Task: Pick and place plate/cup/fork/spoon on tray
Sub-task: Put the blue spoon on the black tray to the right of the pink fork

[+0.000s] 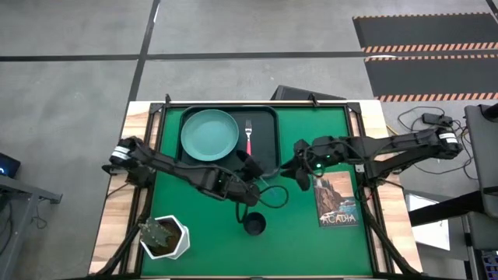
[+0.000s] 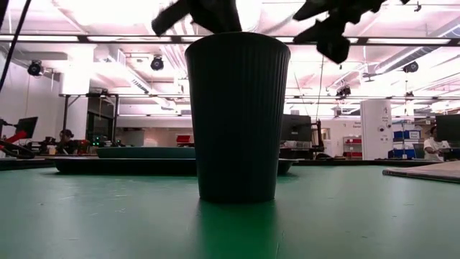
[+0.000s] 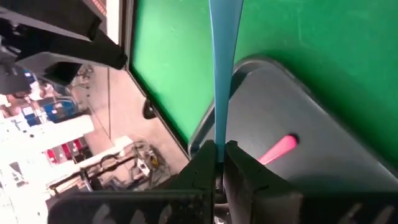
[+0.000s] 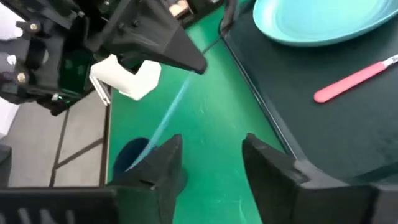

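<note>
Spoon (image 3: 222, 68) pinched near neck in left gripper (image 3: 219, 163), right gripper (image 4: 208, 158) spread, empty nearby: could swing/slip off tray (image 1: 268, 152) edge w/ thin grip.

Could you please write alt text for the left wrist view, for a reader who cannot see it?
The left gripper is shut on the light blue handle of the spoon, holding it over a corner of the black tray. The pink end of the fork lies on the tray, with the green mat beyond.
</note>
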Motion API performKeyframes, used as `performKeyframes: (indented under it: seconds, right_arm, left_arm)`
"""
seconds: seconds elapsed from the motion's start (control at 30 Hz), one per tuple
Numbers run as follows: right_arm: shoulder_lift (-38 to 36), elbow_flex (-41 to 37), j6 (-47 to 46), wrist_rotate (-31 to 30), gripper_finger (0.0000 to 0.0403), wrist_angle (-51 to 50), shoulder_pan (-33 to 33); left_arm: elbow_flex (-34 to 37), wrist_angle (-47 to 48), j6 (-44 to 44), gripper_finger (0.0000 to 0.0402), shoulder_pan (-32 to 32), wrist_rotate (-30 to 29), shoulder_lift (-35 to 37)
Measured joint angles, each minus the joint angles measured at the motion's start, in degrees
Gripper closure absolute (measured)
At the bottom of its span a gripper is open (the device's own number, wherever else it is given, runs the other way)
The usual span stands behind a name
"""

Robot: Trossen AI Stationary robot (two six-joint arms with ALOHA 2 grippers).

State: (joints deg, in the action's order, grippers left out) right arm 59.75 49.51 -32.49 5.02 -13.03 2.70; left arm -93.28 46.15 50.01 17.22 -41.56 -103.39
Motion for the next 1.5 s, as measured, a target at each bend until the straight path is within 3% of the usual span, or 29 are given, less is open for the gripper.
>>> performKeyframes:
  seconds: [0.27,0.53,0.9,1.03,1.27,1.5]
  right_arm:
    - [5.7,0.0,-0.9,0.0,0.0208,5.1,-1.2]
    - [7.9,2.9,-0.7,6.4,0.0206,5.0,-2.5]
    - [13.3,5.8,0.2,6.7,0.0212,4.4,-2.5]
    - [14.2,6.4,0.8,7.0,0.0246,4.3,-2.5]
    - [14.1,6.3,2.4,7.0,0.0380,3.9,-2.5]
    - [14.0,6.3,2.9,7.0,0.0393,3.8,-2.5]
  left_arm:
    - [0.0,-3.7,4.7,0.0402,-1.3,-2.7,-1.6]
    - [0.0,-5.7,7.9,0.0402,-1.5,-4.0,-1.6]
    - [-0.1,-9.7,11.9,0.0401,-1.9,-4.9,-1.6]
    - [-0.1,-9.7,11.9,0.0401,-1.9,-5.3,-1.6]
    - [0.0,-9.6,12.0,0.0401,-1.9,-5.4,-1.5]
    - [0.0,-9.6,11.9,0.0397,-1.8,-5.7,-1.4]
